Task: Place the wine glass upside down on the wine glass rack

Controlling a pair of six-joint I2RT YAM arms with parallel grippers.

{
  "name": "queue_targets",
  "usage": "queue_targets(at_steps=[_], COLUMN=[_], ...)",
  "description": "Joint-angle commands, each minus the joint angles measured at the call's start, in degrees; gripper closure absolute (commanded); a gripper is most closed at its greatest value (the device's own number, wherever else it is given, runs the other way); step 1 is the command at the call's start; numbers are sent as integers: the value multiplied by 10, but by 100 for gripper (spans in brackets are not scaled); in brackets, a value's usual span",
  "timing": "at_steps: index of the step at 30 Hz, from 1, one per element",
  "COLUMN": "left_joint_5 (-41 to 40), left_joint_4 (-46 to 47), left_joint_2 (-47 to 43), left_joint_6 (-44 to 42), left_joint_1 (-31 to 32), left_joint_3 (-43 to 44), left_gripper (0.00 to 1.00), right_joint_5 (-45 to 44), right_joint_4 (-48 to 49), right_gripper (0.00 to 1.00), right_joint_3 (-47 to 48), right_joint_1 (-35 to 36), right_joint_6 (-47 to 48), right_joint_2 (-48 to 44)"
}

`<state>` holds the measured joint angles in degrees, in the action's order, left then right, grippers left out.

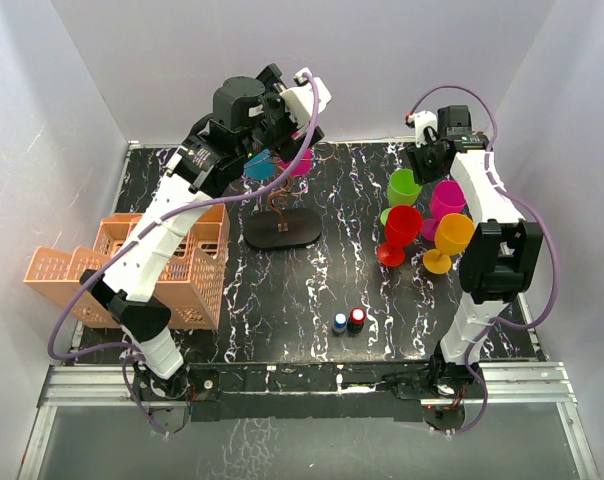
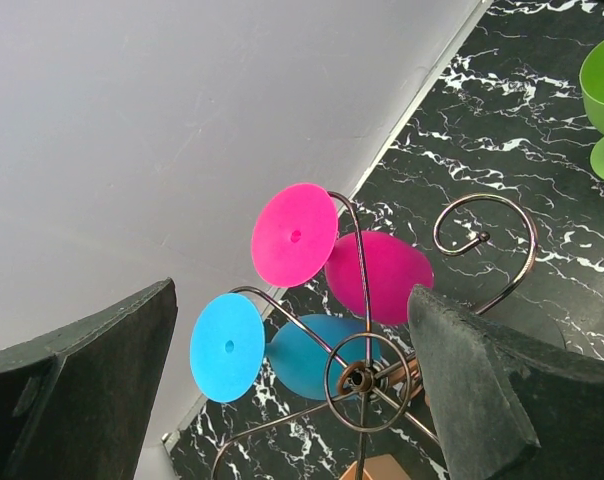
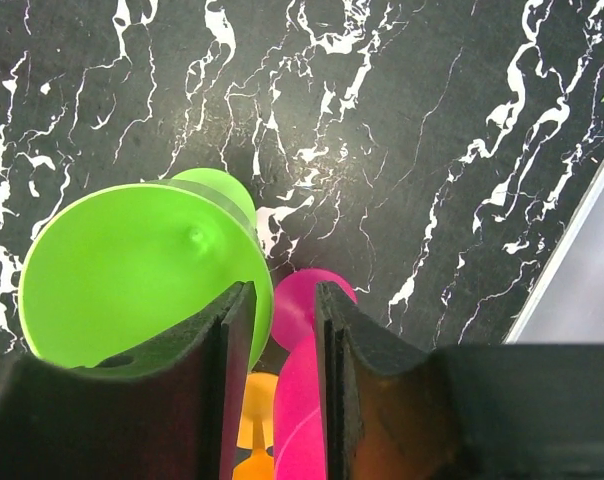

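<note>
Marbled table (image 1: 312, 290): wine glass rack (image 1: 282, 230) back-centre, under the released left pincer (image 2: 292, 295); the right wrist view shows right pincer (image 3: 287, 295) nearly closed beside the green wine glass (image 3: 132, 270) (grip: cannot tell).

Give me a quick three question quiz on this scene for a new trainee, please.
1. True or false: the wine glass rack has nothing hanging on it.
2. Which colours of glass hang upside down on it? A red and orange; B pink and blue; C green and orange.
3. Is the left gripper open or shut?
Key: 1 false. 2 B, the pink glass and the blue glass. 3 open.
</note>
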<state>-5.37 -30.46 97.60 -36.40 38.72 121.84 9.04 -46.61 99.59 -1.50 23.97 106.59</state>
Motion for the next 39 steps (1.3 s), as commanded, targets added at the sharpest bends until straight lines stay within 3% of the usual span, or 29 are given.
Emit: queue_targets(at_steps=[1, 4, 12, 19, 25, 34, 39], left_joint_5=[-14, -19, -37, -68, -41, 49, 99], left_joint_4=[9, 12, 20, 42, 14, -2, 2], left_joint_2=[-17, -20, -26, -33, -34, -2, 8], left_joint_6=[-6, -8, -4, 16, 47, 223, 342], left_joint_1=[-3, -3, -3, -14, -15, -15, -15], left_joint_3=[-7, -11, -20, -31, -19, 28, 33], left_gripper=[3, 3, 3, 3, 3, 5, 8], right_joint_5=[14, 16, 34, 89, 124, 242, 296], right_joint_4=[-1, -1, -5, 19, 104, 294, 288], right_gripper=[67, 71, 92, 92, 92, 92, 92], right_joint_3=[18, 21, 52, 157, 157, 60, 82], right_joint_1=[2, 2, 0, -21, -24, -23, -23], right_joint_6=[2, 2, -2, -39, -94, -227, -268], right_joint_2=[11, 17, 23, 12, -44, -171, -191])
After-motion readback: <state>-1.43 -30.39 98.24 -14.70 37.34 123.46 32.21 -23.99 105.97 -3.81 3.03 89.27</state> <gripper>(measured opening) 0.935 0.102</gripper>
